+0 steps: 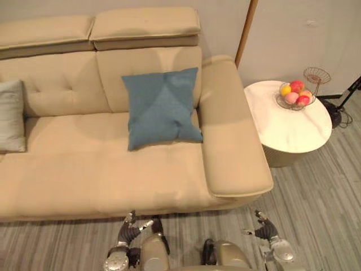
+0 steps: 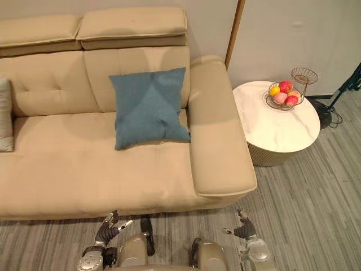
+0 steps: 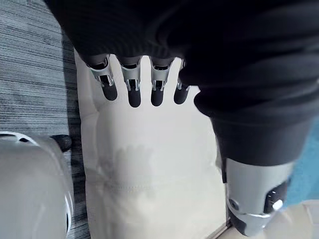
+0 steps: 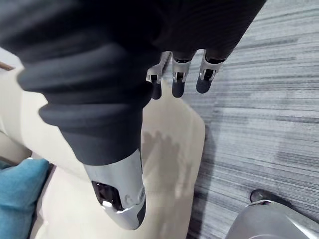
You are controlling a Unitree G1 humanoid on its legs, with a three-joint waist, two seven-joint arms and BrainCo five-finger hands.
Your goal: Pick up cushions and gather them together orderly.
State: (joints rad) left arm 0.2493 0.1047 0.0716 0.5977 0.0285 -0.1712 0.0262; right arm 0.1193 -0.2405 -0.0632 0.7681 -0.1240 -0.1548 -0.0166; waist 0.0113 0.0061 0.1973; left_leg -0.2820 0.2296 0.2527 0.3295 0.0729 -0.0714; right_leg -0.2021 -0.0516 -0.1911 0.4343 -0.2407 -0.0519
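Note:
A blue cushion (image 1: 162,107) leans upright against the backrest at the right end of the beige sofa (image 1: 84,175), next to the armrest. A pale grey-blue cushion (image 1: 11,116) stands against the backrest at the view's left edge. My left hand (image 1: 128,232) hangs low in front of the sofa's front edge, fingers relaxed and holding nothing. My right hand (image 1: 265,230) hangs low over the floor below the armrest (image 1: 231,135), also open and empty. The blue cushion's corner (image 4: 17,194) shows in the right wrist view.
A round white side table (image 1: 293,127) stands right of the sofa's armrest and carries a wire basket of fruit (image 1: 296,95). Grey striped floor (image 1: 316,209) runs in front of the sofa and round the table. A dark stand base (image 1: 338,110) sits at the far right.

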